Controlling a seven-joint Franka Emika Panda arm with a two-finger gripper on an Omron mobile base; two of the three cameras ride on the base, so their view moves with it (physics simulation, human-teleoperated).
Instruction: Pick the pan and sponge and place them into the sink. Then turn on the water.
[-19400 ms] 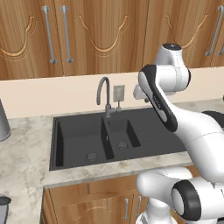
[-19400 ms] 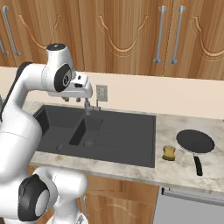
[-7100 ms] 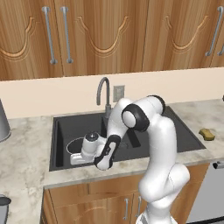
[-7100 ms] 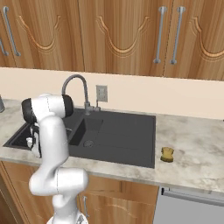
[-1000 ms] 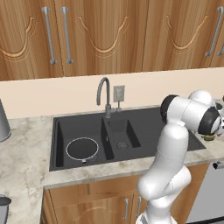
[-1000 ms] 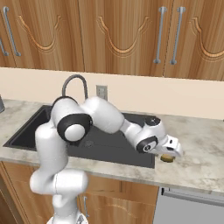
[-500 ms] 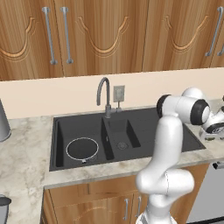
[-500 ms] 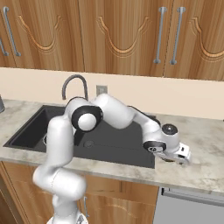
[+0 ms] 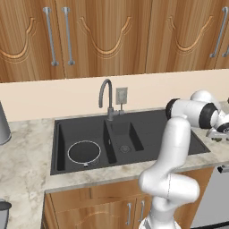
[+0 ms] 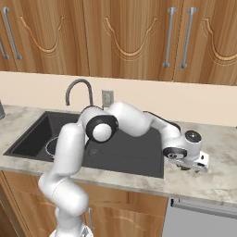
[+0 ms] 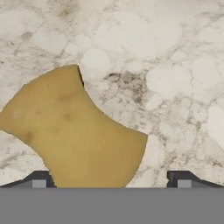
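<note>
My pincer [image 11: 111,177] hangs spread wide over the sponge [image 11: 72,131] on the marble desk [image 11: 166,65], right of the sink [image 9: 147,125].

Seen from my hand, the yellow-tan sponge lies flat on the mottled stone, close beneath me, its lower edge reaching down between my two dark fingertips [image 11: 38,179], nearer the left one; I cannot tell whether either tip touches it, and I hold nothing. From the right base camera, my pincer [image 10: 190,167] is low over the desk [image 10: 217,180], just past the sink's [image 10: 134,159] right edge. From the left base camera, the pan [image 9: 84,152] sits in the left basin, its light rim a ring against the black, with the grey faucet [image 9: 106,96] standing behind the divider.
</note>
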